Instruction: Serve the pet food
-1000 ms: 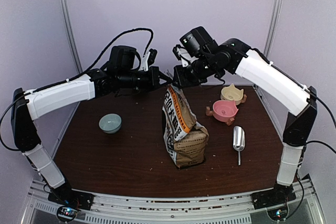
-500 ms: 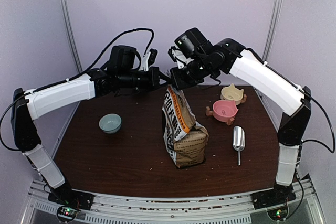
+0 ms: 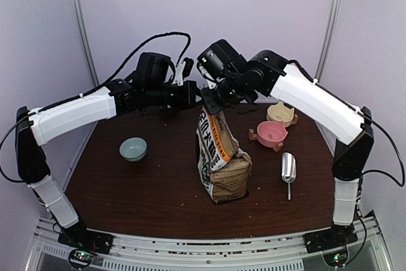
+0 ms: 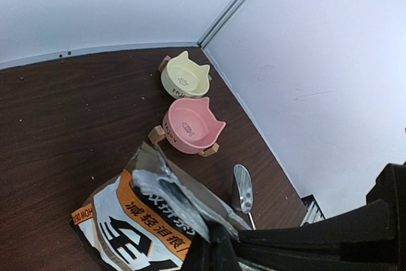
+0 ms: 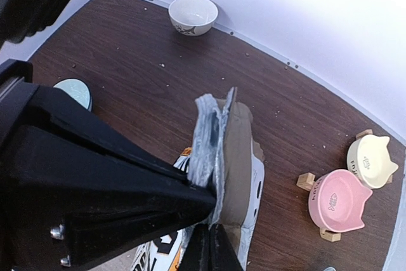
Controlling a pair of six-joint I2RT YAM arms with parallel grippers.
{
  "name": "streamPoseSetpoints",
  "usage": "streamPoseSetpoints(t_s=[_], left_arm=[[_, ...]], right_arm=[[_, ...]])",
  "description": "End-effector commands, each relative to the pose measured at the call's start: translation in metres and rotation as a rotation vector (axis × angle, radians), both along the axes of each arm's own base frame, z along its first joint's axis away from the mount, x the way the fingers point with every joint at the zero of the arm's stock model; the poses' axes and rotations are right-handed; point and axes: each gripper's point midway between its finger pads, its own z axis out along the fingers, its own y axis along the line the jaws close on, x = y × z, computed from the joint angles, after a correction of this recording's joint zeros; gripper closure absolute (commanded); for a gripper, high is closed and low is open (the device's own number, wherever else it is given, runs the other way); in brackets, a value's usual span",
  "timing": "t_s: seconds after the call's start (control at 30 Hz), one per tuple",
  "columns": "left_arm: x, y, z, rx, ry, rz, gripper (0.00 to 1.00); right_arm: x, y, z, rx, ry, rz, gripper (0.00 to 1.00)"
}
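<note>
The brown kraft pet food bag (image 3: 219,157) stands upright mid-table. Its torn top shows a silver lining (image 5: 212,134) and only a narrow slit; the pet food itself is hidden inside. My left gripper (image 3: 198,98) comes in from the left and is shut on the bag's top edge, its black fingers pinching the lining (image 4: 219,236). My right gripper (image 3: 211,105) reaches from the right and is shut on the opposite lip of the same top (image 5: 211,230), right beside the left one. Orange and black print covers the bag's face (image 4: 136,211).
A pink cat-shaped bowl (image 3: 271,132) and a cream one (image 3: 281,113) sit on wooden stands at the back right. A metal scoop (image 3: 288,168) lies to the right of the bag. A pale green bowl (image 3: 133,149) sits left; a white bowl (image 5: 193,14) stands by the back wall.
My right gripper has stayed at the bag's top and shut on its lip. The left gripper has kept its pinch, shifting only slightly.
</note>
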Motion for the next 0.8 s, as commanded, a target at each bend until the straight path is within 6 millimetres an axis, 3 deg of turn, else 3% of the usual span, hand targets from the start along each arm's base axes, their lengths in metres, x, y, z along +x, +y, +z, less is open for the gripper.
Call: streamPoseSetpoints(t_s=[0.0,0.77], left_arm=[[0.011,0.006,0.024,-0.002,-0.075,0.063,1.0],[0.017,0.01,0.016,0.018,-0.065,0.107,1.0]], right_arm=[[0.012,-0.037,-0.001,-0.187,-0.091,-0.126,1.0],[0.017,-0.053,0.003,-0.237,-0.137,-0.2,1.0]])
